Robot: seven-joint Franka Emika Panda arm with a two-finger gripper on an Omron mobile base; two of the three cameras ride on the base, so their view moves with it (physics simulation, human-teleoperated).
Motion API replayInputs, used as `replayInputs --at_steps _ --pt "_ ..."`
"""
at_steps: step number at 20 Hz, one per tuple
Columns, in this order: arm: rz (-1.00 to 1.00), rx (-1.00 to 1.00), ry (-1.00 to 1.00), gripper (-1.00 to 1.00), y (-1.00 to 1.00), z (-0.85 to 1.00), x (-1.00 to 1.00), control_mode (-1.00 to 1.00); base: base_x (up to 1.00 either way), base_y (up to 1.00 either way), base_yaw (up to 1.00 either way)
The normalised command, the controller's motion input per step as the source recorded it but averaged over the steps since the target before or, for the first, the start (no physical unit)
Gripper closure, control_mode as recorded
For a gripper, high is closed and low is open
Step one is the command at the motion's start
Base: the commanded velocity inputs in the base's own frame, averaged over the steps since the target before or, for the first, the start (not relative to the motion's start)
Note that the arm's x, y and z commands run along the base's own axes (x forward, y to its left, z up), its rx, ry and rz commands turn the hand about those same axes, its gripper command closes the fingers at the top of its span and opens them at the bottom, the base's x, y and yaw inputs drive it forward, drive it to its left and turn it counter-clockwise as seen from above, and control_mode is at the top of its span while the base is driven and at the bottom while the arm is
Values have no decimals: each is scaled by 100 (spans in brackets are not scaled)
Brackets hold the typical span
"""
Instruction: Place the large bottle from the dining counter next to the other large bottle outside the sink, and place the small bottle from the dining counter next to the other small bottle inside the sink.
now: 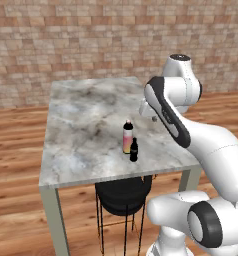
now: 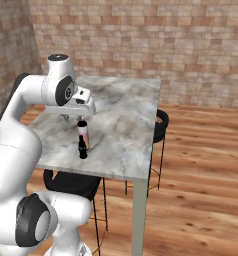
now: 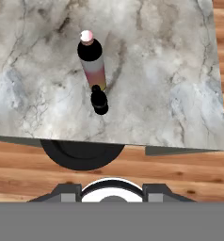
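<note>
The large bottle (image 1: 127, 137) (image 2: 84, 134) (image 3: 92, 63), white-capped with a pink-to-yellow body, stands upright on the dining counter (image 1: 86, 125) (image 2: 126, 120) (image 3: 170, 70) near its front edge. The small bottle (image 1: 134, 150) (image 2: 82, 147) (image 3: 100, 101), short and black, stands right beside it on the side nearer the edge. My gripper (image 2: 66, 118) hangs open and empty above the counter, a little above and behind the two bottles. The hand view looks down on both from over the counter's near edge.
A black wire-legged stool (image 1: 122, 195) (image 2: 71, 182) (image 3: 81, 153) is tucked under the counter's near edge, below the bottles. A second stool (image 2: 162, 120) stands at the counter's right side. Wooden floor surrounds the counter, and a brick wall stands behind it.
</note>
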Motion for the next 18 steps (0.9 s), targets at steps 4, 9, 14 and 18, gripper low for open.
replayInputs --at_steps 4,9,14,18 --pt "0 0 0 -100 5 -7 0 -100 0 0 0" --pt "0 0 -1 -100 10 -11 0 -100 0 0 0" --pt "0 0 -8 -100 10 -8 0 -100 0 0 0" --pt "0 0 -13 -100 5 -2 0 -100 0 0 0"
